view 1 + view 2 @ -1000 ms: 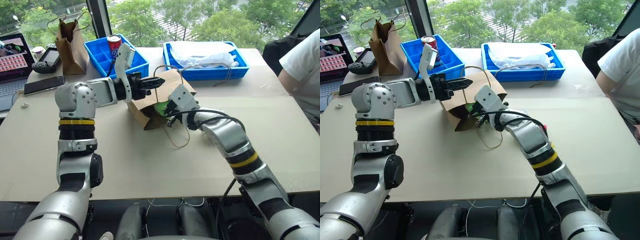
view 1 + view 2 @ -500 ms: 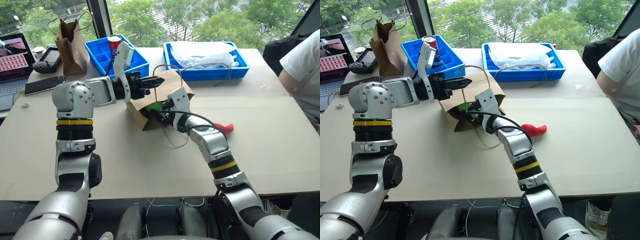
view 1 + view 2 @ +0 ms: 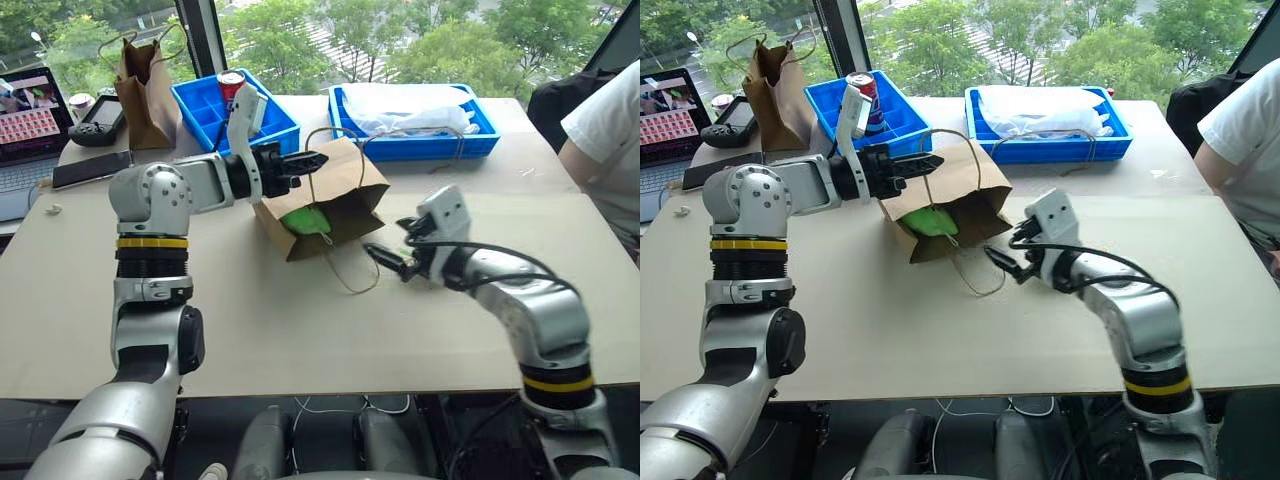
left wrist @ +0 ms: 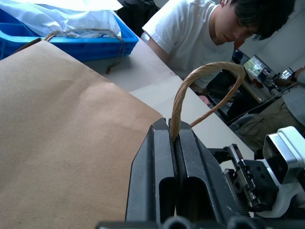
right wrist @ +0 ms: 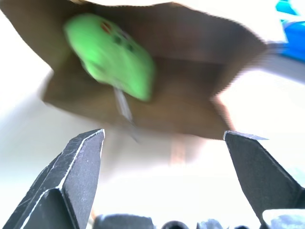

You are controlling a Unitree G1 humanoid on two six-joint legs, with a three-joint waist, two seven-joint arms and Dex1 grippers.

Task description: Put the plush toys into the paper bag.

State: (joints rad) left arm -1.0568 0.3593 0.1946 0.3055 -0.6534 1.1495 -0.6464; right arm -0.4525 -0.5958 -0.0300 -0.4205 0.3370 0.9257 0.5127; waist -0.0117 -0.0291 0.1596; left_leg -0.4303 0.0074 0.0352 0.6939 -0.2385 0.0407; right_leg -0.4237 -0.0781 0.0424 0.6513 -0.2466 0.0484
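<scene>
One toy, the green plush (image 3: 303,219), lies just inside the mouth of the paper bag (image 3: 340,195), which rests tipped on its side on the desk (image 3: 300,330). The left end effector (image 4: 175,143) is pressed together on the bag's upper handle (image 4: 202,78), holding the mouth up. Risk: if that pinch slips, the upper wall sags over the opening. The green plush sits close to the lip; jostling could roll it back out. The lower handle loop (image 3: 350,270) trails on the desk and could snag. The right end effector (image 3: 392,258), spread wide and empty, hangs near the mouth. I cannot locate the red chili.
</scene>
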